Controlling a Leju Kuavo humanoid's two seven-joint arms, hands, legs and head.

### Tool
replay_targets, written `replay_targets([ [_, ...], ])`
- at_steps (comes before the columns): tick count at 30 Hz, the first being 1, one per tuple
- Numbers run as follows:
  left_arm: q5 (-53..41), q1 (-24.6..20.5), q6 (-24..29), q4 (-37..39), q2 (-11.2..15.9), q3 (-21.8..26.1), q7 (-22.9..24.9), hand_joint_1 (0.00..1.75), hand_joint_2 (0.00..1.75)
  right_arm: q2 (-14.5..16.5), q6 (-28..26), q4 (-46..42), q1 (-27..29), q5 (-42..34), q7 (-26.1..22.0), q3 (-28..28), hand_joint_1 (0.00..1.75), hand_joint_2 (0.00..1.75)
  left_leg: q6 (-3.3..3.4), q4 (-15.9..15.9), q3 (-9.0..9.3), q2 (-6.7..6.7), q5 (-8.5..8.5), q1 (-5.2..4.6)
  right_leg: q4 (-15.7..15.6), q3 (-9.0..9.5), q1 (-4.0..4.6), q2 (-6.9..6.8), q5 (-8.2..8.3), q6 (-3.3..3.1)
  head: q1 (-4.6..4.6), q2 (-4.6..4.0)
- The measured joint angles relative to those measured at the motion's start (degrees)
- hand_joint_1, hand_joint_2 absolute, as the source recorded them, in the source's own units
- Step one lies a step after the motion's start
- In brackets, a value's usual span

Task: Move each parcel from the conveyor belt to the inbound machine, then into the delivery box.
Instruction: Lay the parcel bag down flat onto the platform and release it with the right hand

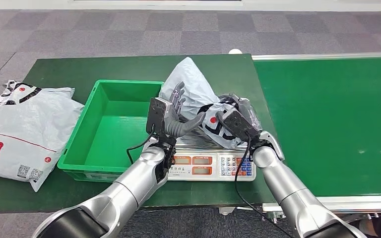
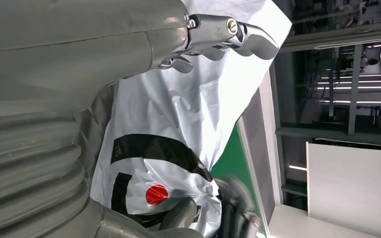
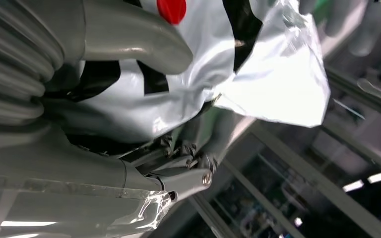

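Observation:
A crumpled white plastic parcel [image 1: 193,87] with black marks and a red dot stands up over the weighing scale [image 1: 211,163], the inbound machine. My left hand [image 1: 171,116] rests against its left side, thumb in front and fingers behind. My right hand [image 1: 238,121] grips its lower right end. In the left wrist view the parcel [image 2: 178,124] lies between my left hand's fingers [image 2: 228,32] and thumb. In the right wrist view my right hand's thumb [image 3: 129,42] presses on the parcel [image 3: 258,74]. The green delivery box [image 1: 124,83] stands just left of the scale with nothing in it.
A second, larger white parcel [image 1: 20,129] lies flat on the green table at the far left. The green conveyor belt [image 1: 327,124] runs along the right with nothing on it. Grey carpet floor lies beyond the table.

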Motion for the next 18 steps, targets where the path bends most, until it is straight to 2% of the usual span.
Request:
replay_targets([
  [10,-0.43,-0.25,0.32,0.54,0.02,0.0,-0.29,0.0,1.75,-2.32,-1.35,-1.35,1.74,-3.82,-0.85,0.02,0.0,1.75,0.0,0.01,0.0,0.02,0.0,-0.01,-0.01,-0.01,-0.01,0.03,0.01,0.0,0.0,0.0],
  [18,-0.44,-0.3,0.35,0.67,0.02,0.0,-0.28,0.0,1.75,-2.86,-1.35,-1.35,1.95,-4.0,-0.85,0.02,0.0,1.75,0.0,0.0,0.0,0.02,0.0,0.0,0.0,-0.02,0.0,0.04,0.0,0.0,0.0,0.0],
])
